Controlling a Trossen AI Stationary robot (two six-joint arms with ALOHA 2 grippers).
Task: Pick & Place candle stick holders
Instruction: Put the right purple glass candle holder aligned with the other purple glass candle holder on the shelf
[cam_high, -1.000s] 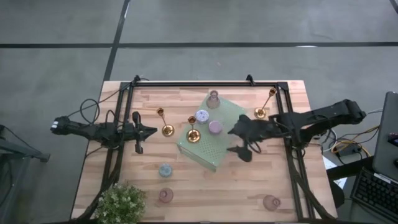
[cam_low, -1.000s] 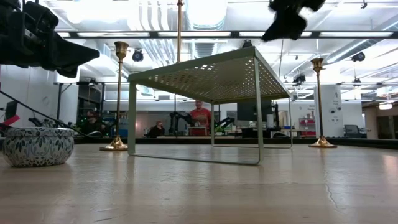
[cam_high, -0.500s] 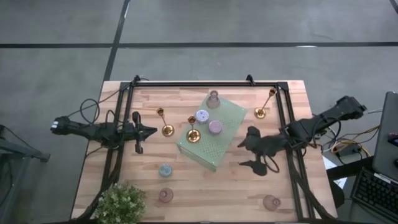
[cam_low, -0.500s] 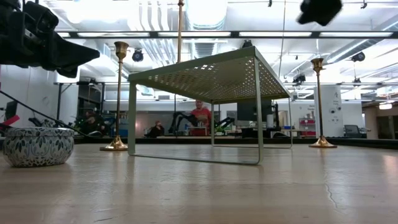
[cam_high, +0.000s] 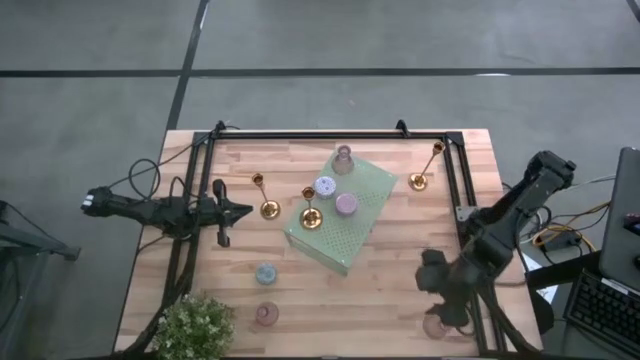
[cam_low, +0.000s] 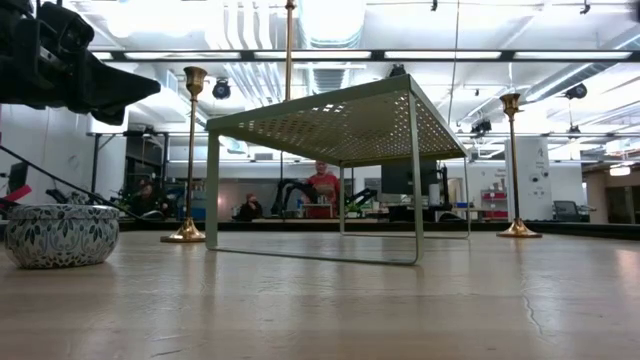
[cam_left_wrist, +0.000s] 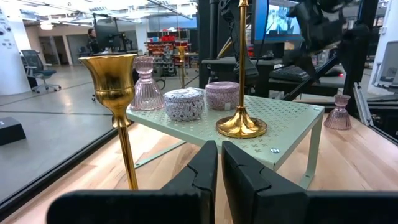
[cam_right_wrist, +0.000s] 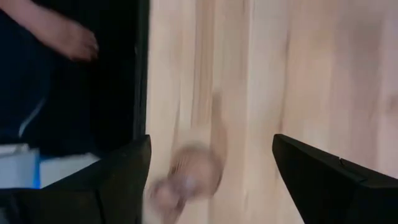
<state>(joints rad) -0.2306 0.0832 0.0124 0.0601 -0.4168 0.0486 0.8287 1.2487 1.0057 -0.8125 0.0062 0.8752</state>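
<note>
Now the right tool (cam_high: 437, 283), fingers spread wide and empty, hangs over the pink holder (cam_right_wrist: 189, 177) near the bench (cam_high: 330, 300) edge. Best to centre over it, come straight down, then close gently. That holder is blurred, its shape unclear. The left tool (cam_left_wrist: 219, 180), closed and empty, waits beside a gold candlestick (cam_left_wrist: 115, 87).

Gold candlesticks (cam_high: 266, 203): three. Squat holders (cam_high: 265, 273): six. Plant (cam_high: 193, 325): one.

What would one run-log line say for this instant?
left gripper: shut, idle beside gold candlestick | right gripper: open above pink holder | shelf: untouched
</note>
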